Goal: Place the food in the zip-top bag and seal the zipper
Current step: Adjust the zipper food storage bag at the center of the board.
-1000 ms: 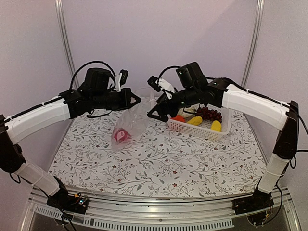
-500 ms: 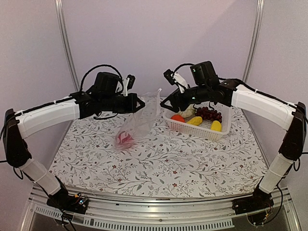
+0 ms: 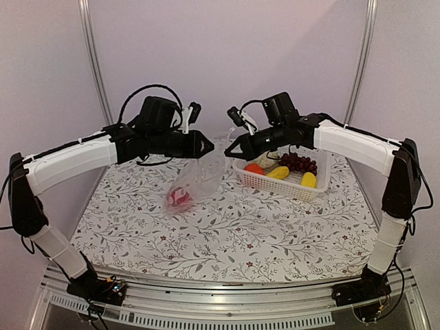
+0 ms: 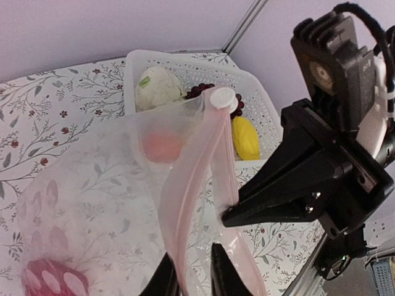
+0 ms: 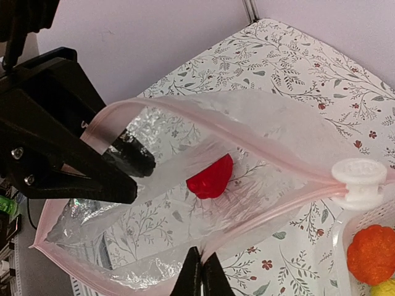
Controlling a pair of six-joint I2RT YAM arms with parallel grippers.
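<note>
Above the floral-print table [image 3: 275, 234], the clear, crinkly plastic zip-top bag [image 3: 203, 175] hangs mouth-up between 2 grippers. It is just beside the white lattice plastic basket [image 3: 289, 184], which holds more toy produce [image 3: 297, 163]. The left gripper [image 3: 208, 146] straddles 1 lip. The right gripper [image 3: 229, 150], jaws together, pinches the opposite lip. The film looks light, limp and slippery, so the stiffer pink zipper strip [image 5: 185, 114] is the better place to hold. 1 red toy piece [image 5: 211, 177] lies inside.

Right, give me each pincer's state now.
Left pincer: straddles the pink rim of the clear crinkly plastic zip-top bag; grip cannot be told.
Right pincer: shut on the same rim.
</note>
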